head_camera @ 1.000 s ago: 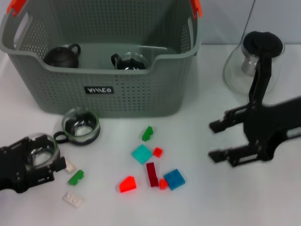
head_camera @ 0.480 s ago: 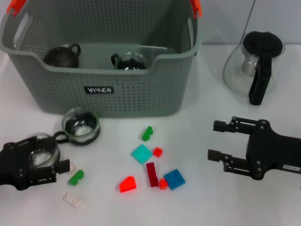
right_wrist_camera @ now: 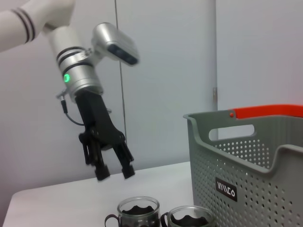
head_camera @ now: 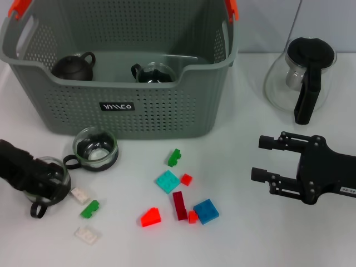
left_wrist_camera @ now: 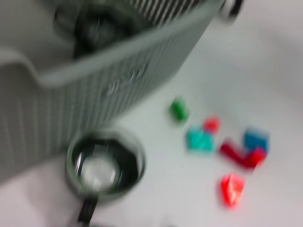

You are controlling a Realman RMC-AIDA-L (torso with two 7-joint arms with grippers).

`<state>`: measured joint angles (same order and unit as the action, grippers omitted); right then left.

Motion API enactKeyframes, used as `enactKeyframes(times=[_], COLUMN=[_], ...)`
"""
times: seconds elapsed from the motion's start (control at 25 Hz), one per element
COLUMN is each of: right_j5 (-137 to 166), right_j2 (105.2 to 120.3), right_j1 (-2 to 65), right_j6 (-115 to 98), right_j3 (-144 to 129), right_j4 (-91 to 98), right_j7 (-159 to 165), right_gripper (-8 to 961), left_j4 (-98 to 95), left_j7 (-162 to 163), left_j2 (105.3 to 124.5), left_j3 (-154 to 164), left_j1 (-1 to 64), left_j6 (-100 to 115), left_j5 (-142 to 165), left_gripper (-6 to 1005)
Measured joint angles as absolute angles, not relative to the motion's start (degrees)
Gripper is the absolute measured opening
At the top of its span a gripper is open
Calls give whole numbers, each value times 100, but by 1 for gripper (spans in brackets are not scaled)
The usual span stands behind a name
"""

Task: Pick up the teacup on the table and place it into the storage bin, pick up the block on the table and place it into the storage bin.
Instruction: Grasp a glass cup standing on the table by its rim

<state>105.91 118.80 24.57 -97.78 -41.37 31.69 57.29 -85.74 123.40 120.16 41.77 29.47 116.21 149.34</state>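
I hold the left gripper [right_wrist_camera: 111,173] above the clear glass teacup [head_camera: 47,179] on the table, jaws parted, gripping nothing. The grey perforated storage bin [head_camera: 167,111] stands beyond. The right gripper [head_camera: 266,167] waits open, clear.

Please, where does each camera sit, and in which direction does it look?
Head view: high on the robot, looking down at the table; left gripper and right gripper show.
Left wrist view: on the left arm, looking down at a glass teacup, blocks and the storage bin; no own fingers show.
Right wrist view: low, looking across the table at the left gripper.
Shared: all three show the storage bin.
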Motion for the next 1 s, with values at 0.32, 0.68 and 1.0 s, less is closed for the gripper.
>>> enactKeyframes(times=[0.32,0.68,1.0], right_j5=[10565,10579,10591], right_j2=[11883,11875,11874], right_j1=[2464,2452,2454], right_j6=[-9783,-9824,-9832], right_j3=[-4075,-3989,-3990], right_j4=[3153,3157,3154], right_j7=[5794,5840,5852], right_gripper=[675,677,676], left_j4=[-8476,-8140,-7751], left_j7=[12755,12835,12937], left_j2=[12437,12424,12387], left_j3=[5956,6631,6658], left_j1=[3037,2784,2831], left_j6=[10586,9822,9472], left_j5=[16291,16355,16379], left_gripper=[836,838,827])
